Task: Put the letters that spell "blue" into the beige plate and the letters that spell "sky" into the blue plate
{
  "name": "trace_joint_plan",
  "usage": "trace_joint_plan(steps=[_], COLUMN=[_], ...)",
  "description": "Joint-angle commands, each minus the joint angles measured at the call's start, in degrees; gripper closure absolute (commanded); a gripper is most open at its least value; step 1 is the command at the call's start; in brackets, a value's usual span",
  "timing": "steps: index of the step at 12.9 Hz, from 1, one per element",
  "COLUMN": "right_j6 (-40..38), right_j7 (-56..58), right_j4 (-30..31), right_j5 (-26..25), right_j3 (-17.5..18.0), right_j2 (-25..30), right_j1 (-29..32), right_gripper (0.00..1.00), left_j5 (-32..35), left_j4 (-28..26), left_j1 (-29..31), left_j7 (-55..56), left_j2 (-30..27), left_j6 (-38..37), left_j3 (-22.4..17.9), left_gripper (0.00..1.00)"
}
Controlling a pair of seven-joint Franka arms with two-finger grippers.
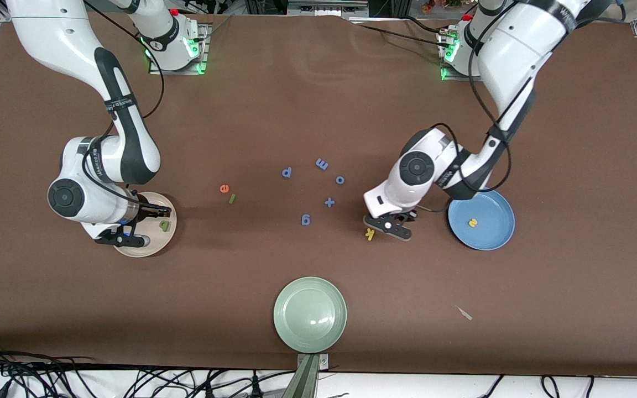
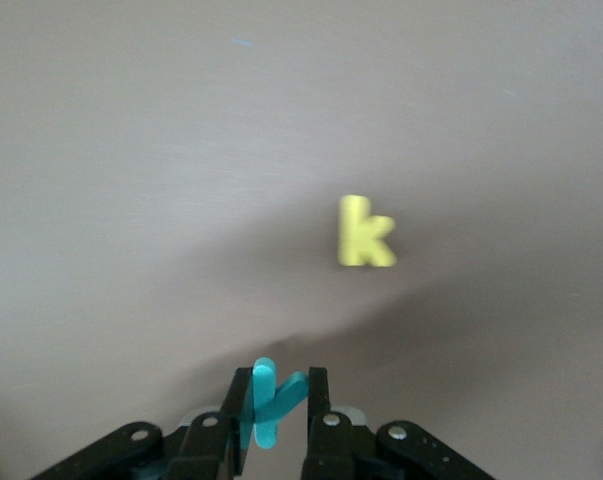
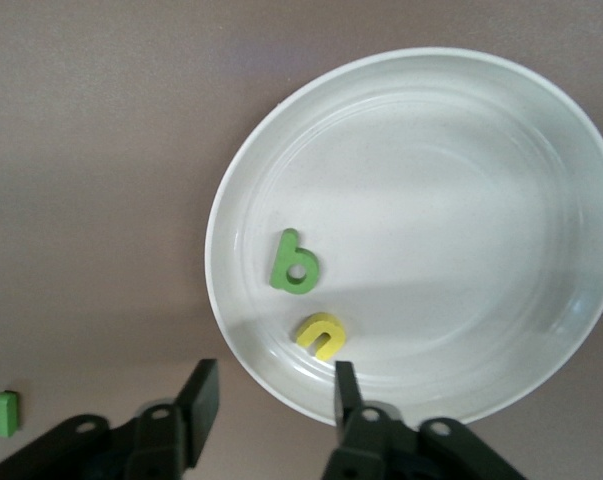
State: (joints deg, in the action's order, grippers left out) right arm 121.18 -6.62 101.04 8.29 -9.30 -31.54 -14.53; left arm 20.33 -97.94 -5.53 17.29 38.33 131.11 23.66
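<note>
The right end effector [image 3: 271,395] hangs with its fingers [image 3: 203,388] parted over the rim of the beige plate [image 3: 541,160]. In the plate, just ahead of the fingertips, lie the yellow u [image 3: 321,334] and the olive-green b [image 3: 294,264], close together but apart. Off to one side of the end effector, the light green l [image 3: 7,413] lies on the brown worktop [image 3: 101,150].

The front camera looks down from high over the table [image 1: 318,83], facing both bases. Each wrist camera looks down closely: left on the k [image 2: 365,232], right on the beige plate [image 3: 461,150]; both appear in front view.
</note>
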Motion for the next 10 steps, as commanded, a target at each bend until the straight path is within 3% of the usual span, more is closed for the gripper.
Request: trace_joint_plan(steps=[1,8,9,10], right_j6=[-0.9,7.1,7.7,8.5], right_j7=[-1.3,-18.2,-19.1,-20.0], right_j4=[-0.2,1.8,2.0,2.4], right_j5=[6.0,7.2,7.3,7.2], right_j3=[1.1,2.4,2.4,2.4], right_j2=[0.3,-1.4,-1.6,-1.9], right_j1=[-0.3,-10.2,-10.7,-11.3], right_gripper=[0.44,0.44,0.44,0.44], left_j5=[2.0,2.0,2.0,1.8], left_j4=[-1.3,-3.2,-4.2,-4.7], left_j1=[4.3,22.8,24.3,25.6], left_j7=[-4.3,-36.2,-37.8,-37.5], left_j2=[-3.3,-3.7,-3.5,-3.1], left_j6=[-3.7,-6.1,-6.0,-6.0], left_j3=[0.2,0.2,0.2,0.2], left_gripper=[0.84,0.77,0.69,0.22])
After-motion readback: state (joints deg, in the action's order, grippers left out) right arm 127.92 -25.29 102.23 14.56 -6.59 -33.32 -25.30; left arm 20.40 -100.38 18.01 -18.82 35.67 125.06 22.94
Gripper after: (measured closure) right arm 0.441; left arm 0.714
